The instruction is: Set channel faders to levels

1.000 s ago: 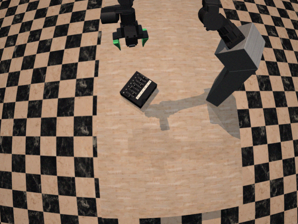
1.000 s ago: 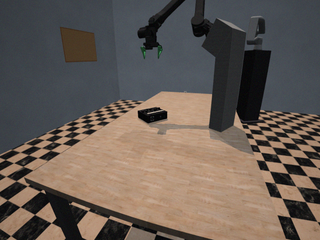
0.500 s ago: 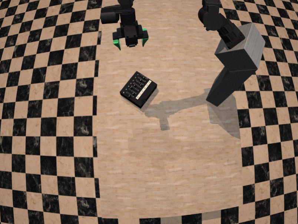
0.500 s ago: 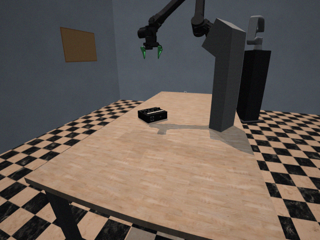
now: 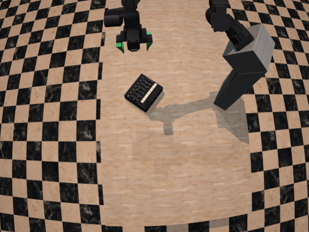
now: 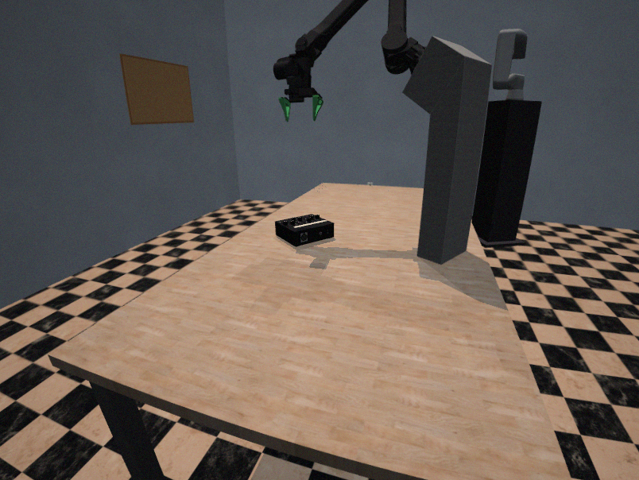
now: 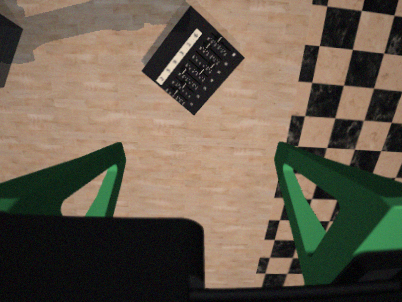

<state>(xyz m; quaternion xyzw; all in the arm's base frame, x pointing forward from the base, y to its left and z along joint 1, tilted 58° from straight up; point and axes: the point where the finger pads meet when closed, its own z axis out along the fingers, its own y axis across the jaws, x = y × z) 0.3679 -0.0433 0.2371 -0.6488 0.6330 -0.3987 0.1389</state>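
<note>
The lighting desk [image 5: 143,92] [image 6: 304,229] [image 7: 193,60] is a small black box standing flat on the wooden table, turned at an angle. A pale tape strip [image 5: 148,93] [image 7: 178,56] runs along one side of several short faders [image 5: 139,89] [image 7: 201,66]. The written levels and cap positions are too small to read. My gripper [image 5: 135,47] [image 6: 300,109] [image 7: 200,150] has green fingers, is open and empty, and hangs high above the table, off to the side of the desk near the table's edge.
A tall grey pedestal [image 5: 246,66] [image 6: 450,155] carrying the arm stands on the table to the right of the desk. A black column [image 6: 505,170] stands on the floor behind it. The table's left edge [image 5: 100,100] is close to the desk.
</note>
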